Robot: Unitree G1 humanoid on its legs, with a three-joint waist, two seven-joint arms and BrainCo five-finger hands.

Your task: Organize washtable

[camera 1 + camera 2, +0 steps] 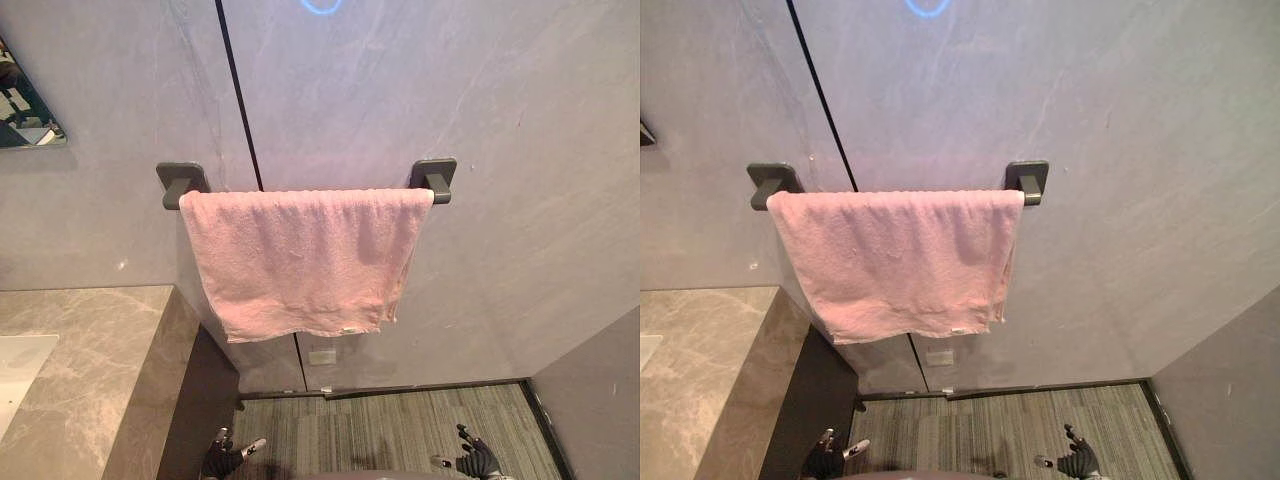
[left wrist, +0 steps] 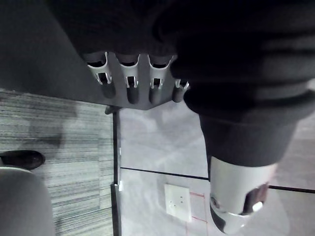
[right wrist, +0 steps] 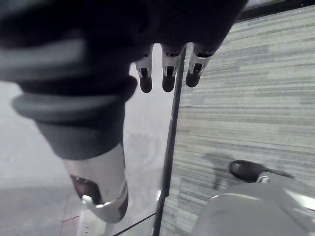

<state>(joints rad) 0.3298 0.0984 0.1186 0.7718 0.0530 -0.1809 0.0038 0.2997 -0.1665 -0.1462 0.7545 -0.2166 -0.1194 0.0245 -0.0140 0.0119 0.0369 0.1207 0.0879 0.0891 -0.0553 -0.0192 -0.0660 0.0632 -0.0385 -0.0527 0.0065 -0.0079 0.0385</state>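
A pink towel (image 1: 300, 260) hangs spread over a dark grey wall rail (image 1: 432, 180), its lower edge slanting slightly. The marble washtable (image 1: 90, 350) with a white sink (image 1: 15, 375) stands at the lower left. My left hand (image 1: 225, 460) hangs low above the striped floor, fingers (image 2: 129, 83) relaxed and holding nothing. My right hand (image 1: 478, 460) hangs low on the other side, fingers (image 3: 167, 73) also relaxed and holding nothing. Both hands are far below the towel.
A mirror corner (image 1: 25, 115) shows at the upper left. A wall socket (image 1: 322, 357) sits under the towel. A grey wall (image 1: 595, 400) closes the right side. Striped carpet (image 1: 400, 430) lies below.
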